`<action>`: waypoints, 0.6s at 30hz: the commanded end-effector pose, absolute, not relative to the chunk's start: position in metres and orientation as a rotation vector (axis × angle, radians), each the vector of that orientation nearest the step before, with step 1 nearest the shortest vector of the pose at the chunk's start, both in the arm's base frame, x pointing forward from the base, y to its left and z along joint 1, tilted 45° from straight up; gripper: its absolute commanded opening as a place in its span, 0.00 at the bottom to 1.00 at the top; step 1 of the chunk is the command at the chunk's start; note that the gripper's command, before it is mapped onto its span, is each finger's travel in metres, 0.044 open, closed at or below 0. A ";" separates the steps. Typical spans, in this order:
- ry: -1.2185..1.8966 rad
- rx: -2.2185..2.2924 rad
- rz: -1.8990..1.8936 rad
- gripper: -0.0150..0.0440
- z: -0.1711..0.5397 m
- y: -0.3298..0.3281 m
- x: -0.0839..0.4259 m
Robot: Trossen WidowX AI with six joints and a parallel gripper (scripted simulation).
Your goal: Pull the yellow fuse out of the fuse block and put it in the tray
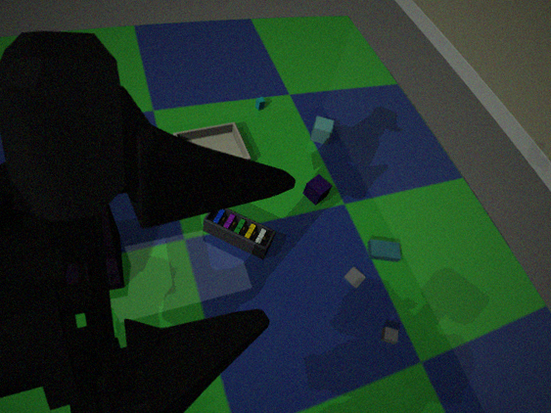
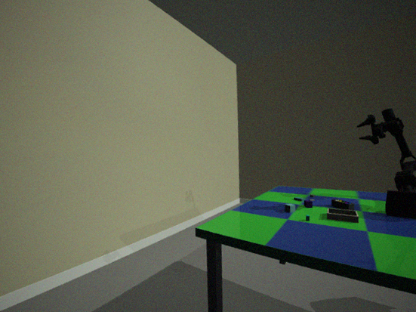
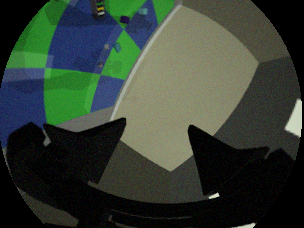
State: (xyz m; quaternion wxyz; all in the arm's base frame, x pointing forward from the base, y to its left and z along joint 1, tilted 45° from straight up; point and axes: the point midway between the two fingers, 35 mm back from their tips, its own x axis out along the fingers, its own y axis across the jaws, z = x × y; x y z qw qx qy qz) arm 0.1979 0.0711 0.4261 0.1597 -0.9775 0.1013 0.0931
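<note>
The yellow fuse [image 1: 250,231] [image 3: 100,9] stands in the dark fuse block [image 1: 229,239], between the green fuse [image 1: 240,226] and the white fuse [image 1: 261,236]. Purple and blue fuses stand farther along the row. The beige tray [image 1: 211,133] [image 2: 342,217] lies beside the block; in the top view a finger and the arm hide part of it. My gripper [image 1: 278,249] [image 2: 359,132] [image 3: 158,125] is open with nothing between its fingers. It is high above the table and points sideways, towards the wall, well away from the fuse.
On the table are a small teal block [image 1: 260,104] [image 2: 307,218], a pale cyan cube [image 1: 322,129] [image 2: 290,208], a dark purple cube [image 1: 317,188] [image 2: 308,203], a flat teal block [image 1: 385,249] and two small grey blocks [image 1: 354,277] [image 1: 390,334].
</note>
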 end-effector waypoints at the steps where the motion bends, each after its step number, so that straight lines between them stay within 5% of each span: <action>1: 0.293 -2.790 0.268 0.89 0.425 0.072 0.199; 12: 0.703 -2.373 0.413 0.40 0.320 0.095 0.277; 18: 0.959 -2.112 0.399 0.38 0.255 0.081 0.313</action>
